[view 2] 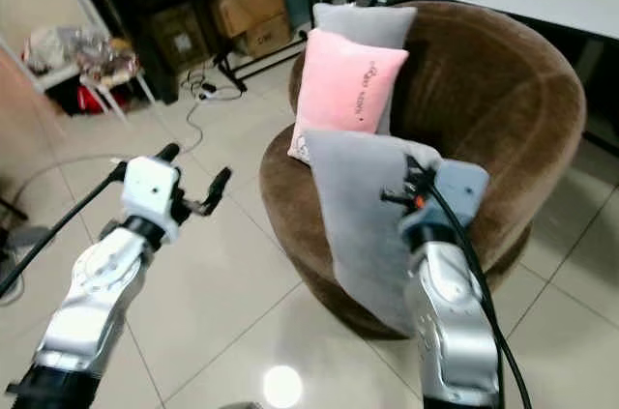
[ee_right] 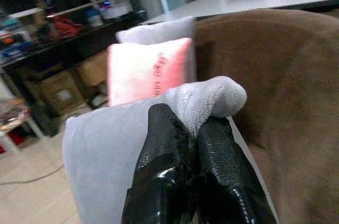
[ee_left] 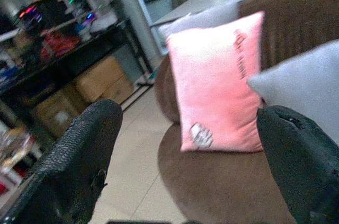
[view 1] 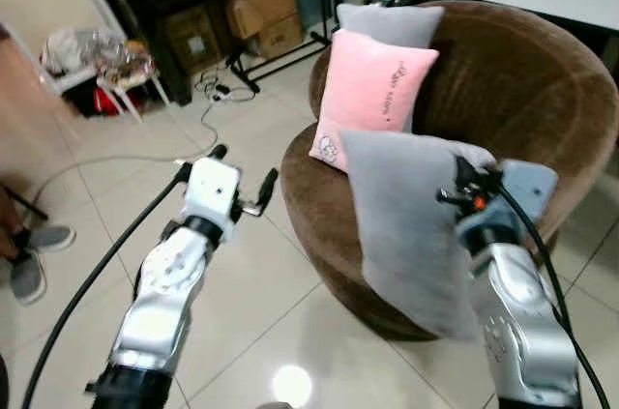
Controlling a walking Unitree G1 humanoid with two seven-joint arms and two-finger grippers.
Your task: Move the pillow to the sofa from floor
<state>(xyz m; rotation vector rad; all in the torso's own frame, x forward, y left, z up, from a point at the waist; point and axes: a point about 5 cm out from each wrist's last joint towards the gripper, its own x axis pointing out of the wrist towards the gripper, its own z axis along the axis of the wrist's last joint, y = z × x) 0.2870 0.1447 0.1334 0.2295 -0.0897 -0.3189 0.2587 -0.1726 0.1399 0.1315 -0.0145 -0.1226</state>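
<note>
Pinching grey pillow point(view 1: 406, 225) by its top corner with right gripper point(ee_right: 183, 144), fingers clamped on fabric, letting it hang clear of floor point(view 1: 242, 312) before sofa point(view 1: 542, 109) at 3 o'clock. Holding left gripper point(view 1: 242, 182) open, empty, at 9 o'clock, leaving room for a swing onto seat.

A grey pillow point(view 1: 411, 225) hides the brown sofa's point(view 1: 542, 109) front edge; pink pillow point(view 1: 372, 90) lettering blurs beyond reading.
</note>
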